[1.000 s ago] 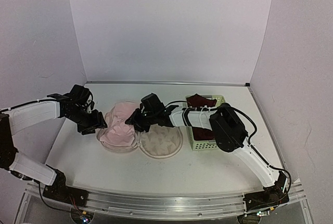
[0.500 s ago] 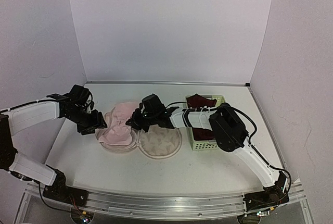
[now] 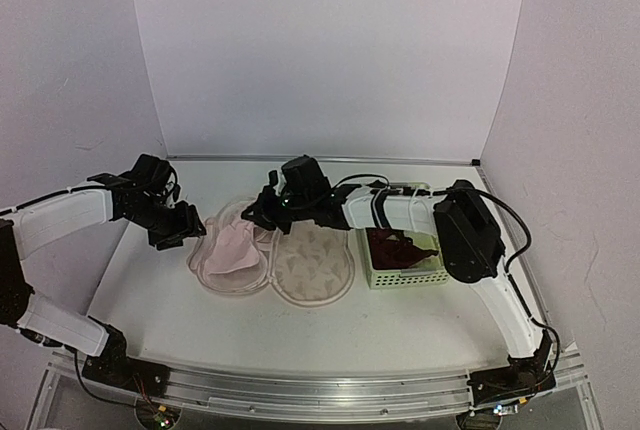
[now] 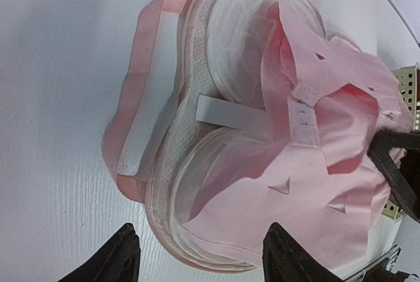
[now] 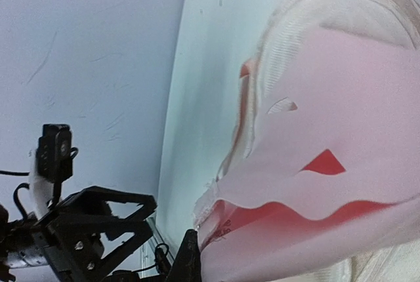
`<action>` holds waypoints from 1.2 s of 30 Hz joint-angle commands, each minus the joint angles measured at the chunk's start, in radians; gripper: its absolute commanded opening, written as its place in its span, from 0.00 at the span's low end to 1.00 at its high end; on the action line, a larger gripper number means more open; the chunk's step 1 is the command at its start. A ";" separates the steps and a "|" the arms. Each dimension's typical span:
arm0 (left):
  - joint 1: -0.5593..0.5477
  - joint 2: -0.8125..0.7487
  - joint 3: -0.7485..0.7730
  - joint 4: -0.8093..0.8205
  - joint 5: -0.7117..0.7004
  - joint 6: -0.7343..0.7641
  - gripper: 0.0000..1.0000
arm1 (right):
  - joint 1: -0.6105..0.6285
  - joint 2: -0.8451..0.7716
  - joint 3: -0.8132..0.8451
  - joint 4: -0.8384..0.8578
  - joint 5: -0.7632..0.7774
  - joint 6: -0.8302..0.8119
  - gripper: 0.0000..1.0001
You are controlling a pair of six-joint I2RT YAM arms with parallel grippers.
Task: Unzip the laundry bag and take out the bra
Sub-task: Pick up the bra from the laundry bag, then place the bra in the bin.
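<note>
We see the white table (image 3: 150,310) with both arms reaching over it. The right arm (image 3: 480,250) stretches far across to its own left, forearm level. The left arm (image 3: 60,220) bends in from the side with its wrist tipped down.

The laundry bag (image 3: 312,270) lies unzipped and spread flat in two halves. One half sits directly below the right jaws and the other just ahead of the left jaws. The pale green slatted basket (image 3: 428,262), holding a dark red garment (image 3: 395,248), stands well behind the right jaws, under that forearm.

The pink bra (image 3: 235,247) hangs over the bag half between the two sets of jaws. The right gripper (image 3: 262,214) is closed, pinching the bra's edge. The left gripper (image 3: 188,232) stands with fingers apart, gripping nothing, over the bag's rim.

A second ago the right forearm was lower and covered the basket, and its jaws were partly open. It has since lifted and swung back. The bra, then heaped over its half, now hangs from the right jaws and bares part of the bag. The left arm has barely moved.
</note>
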 commanded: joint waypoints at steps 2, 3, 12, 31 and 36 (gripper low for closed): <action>0.005 -0.019 0.093 0.011 -0.046 0.009 0.65 | 0.001 -0.153 -0.027 0.063 -0.020 -0.070 0.00; 0.004 -0.019 0.101 0.009 -0.051 0.007 0.65 | 0.000 -0.168 -0.037 0.063 -0.023 -0.078 0.00; 0.004 -0.021 0.155 0.005 -0.081 -0.015 0.65 | -0.015 -0.367 -0.192 0.056 -0.046 -0.171 0.00; 0.004 0.016 0.204 0.005 -0.101 -0.051 0.67 | -0.192 -0.824 -0.643 -0.018 -0.283 -0.410 0.00; 0.004 0.024 0.207 0.006 -0.109 -0.055 0.71 | -0.262 -0.941 -0.736 -0.105 -0.349 -0.503 0.00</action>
